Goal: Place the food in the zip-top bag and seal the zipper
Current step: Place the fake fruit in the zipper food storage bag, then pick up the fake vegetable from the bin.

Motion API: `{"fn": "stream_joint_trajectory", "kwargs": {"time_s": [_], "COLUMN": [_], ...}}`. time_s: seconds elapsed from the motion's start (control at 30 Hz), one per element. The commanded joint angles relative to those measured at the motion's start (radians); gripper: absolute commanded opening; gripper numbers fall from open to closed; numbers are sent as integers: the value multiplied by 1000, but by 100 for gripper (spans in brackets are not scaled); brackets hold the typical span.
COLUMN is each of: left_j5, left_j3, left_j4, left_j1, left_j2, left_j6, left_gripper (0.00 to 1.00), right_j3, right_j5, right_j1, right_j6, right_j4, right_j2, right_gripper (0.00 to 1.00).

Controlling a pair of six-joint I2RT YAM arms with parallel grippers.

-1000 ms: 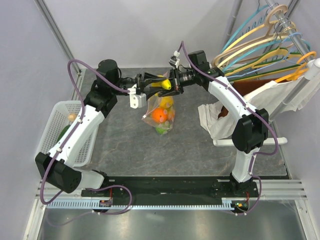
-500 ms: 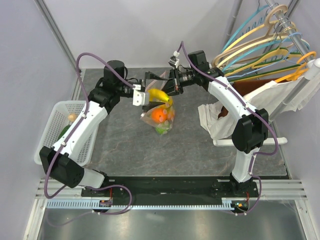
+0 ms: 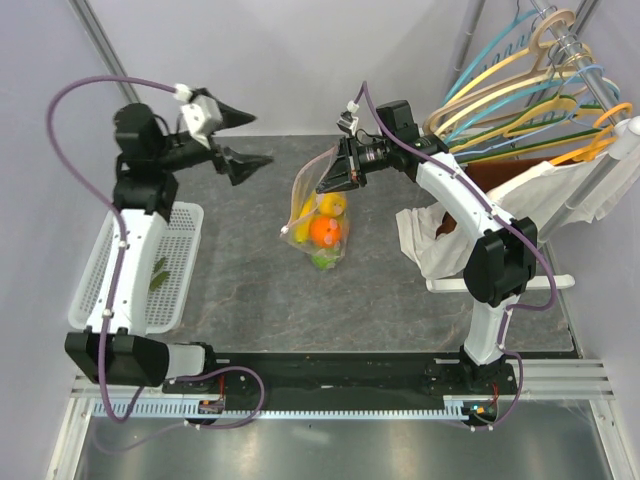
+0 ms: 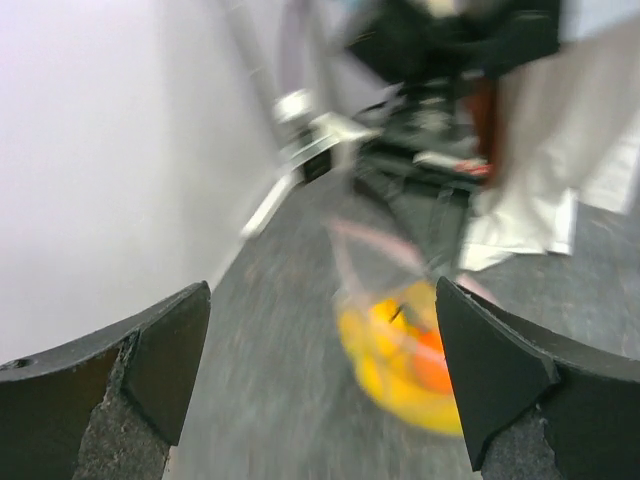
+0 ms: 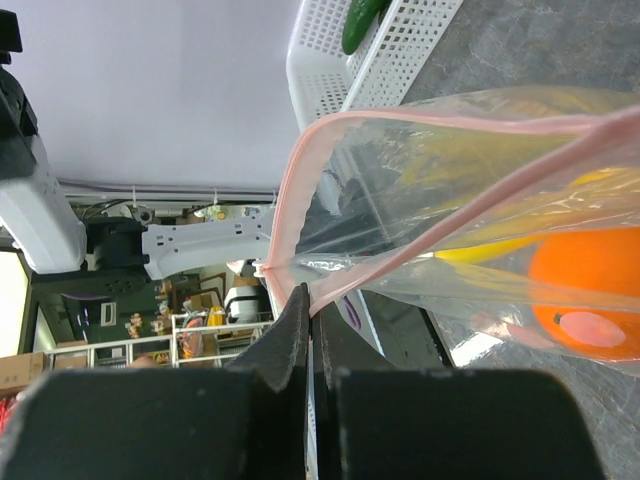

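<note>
The clear zip-top bag [image 3: 316, 200] hangs over the grey table with its mouth open, and my right gripper [image 3: 336, 172] is shut on its top corner. Inside lies the food: an orange piece [image 3: 322, 232], yellow pieces [image 3: 333, 206] and a green one [image 3: 322, 260]. The right wrist view shows my right gripper [image 5: 305, 297] pinching the pink zipper [image 5: 450, 213], whose two strips stand apart, with the orange piece [image 5: 590, 290] below. My left gripper [image 3: 243, 140] is open and holds nothing, up and to the left of the bag. In its blurred wrist view the left gripper [image 4: 320, 300] frames the bag [image 4: 410, 350].
A white mesh basket [image 3: 186, 216] stands at the table's left edge with a green item [image 3: 158, 272] in it; the basket [image 5: 400, 50] also shows in the right wrist view. Coloured hangers [image 3: 530, 90] and a white cloth [image 3: 435, 240] crowd the right side.
My left gripper opened and let a yellow piece drop into the bag, then swung away up and to the left. The right gripper kept its hold on the bag.
</note>
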Motion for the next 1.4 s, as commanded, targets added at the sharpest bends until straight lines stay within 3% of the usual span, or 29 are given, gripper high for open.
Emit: {"fn": "stream_joint_trajectory", "kwargs": {"time_s": [0.0,0.1,0.17,0.23,0.37,0.57,0.8,1.13,1.37], "left_j5": [-215,-519,-673,-699,-787,-826,-1003,-1110,-1103], "left_j3": [118,177,160,133,67,-10,-87,-78,-88], "left_j4": [-393,-662,-812,-947,-1064,-1020,-887,-768,-753], "left_j1": [166,188,227,323,464,676,722,722,722], "left_j2": [-83,-86,-83,-60,27,156,313,480,549], "left_j6": [-185,21,79,167,296,469,546,609,598], "left_gripper": [100,100,100,99,97,100,77,74,72], "right_j3": [49,36,29,29,31,28,28,23,23], "right_j5": [-34,-34,-32,-32,-28,-26,-19,-19,-14], "right_j1": [4,4,3,4,4,4,4,3,3], "right_j6": [5,2,-1,-3,-8,-12,-24,-37,-35], "right_j4": [38,38,40,40,40,37,24,11,11], "right_j2": [-46,-49,-49,-47,-33,-32,-26,-26,-17], "right_gripper": [0,0,0,0,0,0,0,0,0]}}
